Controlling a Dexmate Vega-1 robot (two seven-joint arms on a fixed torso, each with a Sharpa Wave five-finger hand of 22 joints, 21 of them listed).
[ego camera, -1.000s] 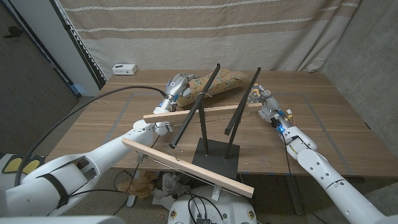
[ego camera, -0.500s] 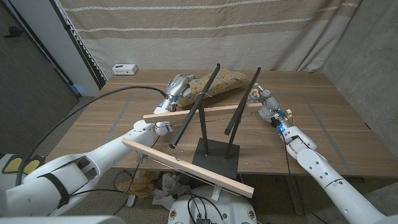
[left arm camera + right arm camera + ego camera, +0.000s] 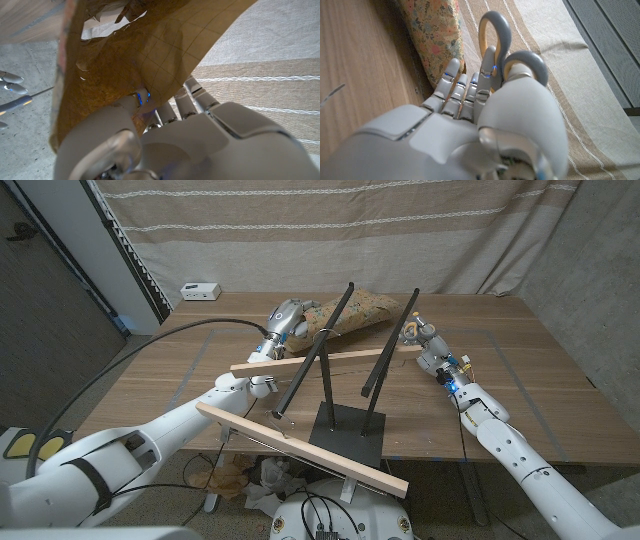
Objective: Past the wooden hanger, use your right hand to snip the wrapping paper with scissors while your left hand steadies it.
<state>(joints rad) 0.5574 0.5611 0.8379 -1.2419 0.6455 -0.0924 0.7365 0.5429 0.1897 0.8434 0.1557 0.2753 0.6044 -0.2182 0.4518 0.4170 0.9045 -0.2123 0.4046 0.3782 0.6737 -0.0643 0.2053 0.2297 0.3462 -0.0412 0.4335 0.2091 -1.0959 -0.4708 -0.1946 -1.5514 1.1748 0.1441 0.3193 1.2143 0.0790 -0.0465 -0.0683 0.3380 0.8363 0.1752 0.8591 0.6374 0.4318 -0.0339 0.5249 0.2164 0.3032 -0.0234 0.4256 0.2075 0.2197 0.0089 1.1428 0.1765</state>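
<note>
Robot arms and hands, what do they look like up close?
Both arms are glossy white shells with black bands at the joints. The left hand and right hand have silver-grey segmented fingers with small blue lights. A black cable runs to the left wrist.

Head camera: I look down from high over the whole table (image 3: 560, 370) | left wrist camera: very close behind my left hand (image 3: 200, 140) | right wrist camera: very close behind my right hand (image 3: 470, 125) | all three see the wrapping paper (image 3: 362, 310).
</note>
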